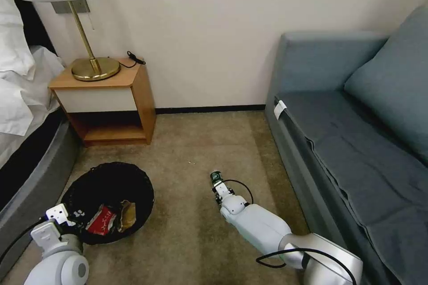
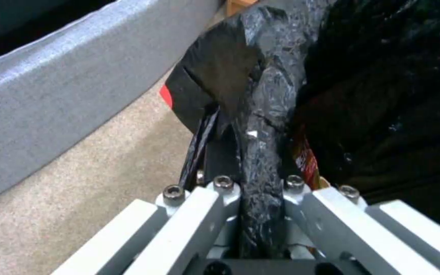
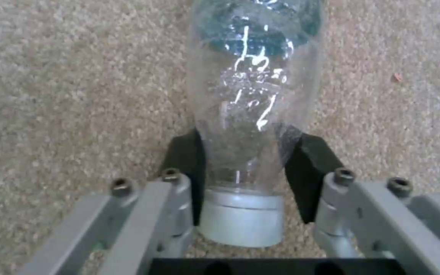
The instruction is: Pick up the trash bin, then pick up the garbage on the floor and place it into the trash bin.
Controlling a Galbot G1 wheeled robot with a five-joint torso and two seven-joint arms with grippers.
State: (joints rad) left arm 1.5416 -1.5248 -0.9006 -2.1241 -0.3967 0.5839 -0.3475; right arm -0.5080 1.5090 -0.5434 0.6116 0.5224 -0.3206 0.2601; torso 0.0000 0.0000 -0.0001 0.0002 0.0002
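Note:
The trash bin, lined with a crinkly black bag, stands on the carpet at the left. My left gripper is shut on its near rim, with one black pad outside the bag. Inside the bin lie a red-and-white wrapper and a gold-brown wrapper. A small clear bottle with a green label lies on the carpet mid-floor. My right gripper is closing on the bottle just above its white cap, its black pads at each side.
A wooden nightstand with a brass lamp stands by the back wall. The bed runs along the left, close to the bin. A blue-grey sofa fills the right. Open carpet lies between them.

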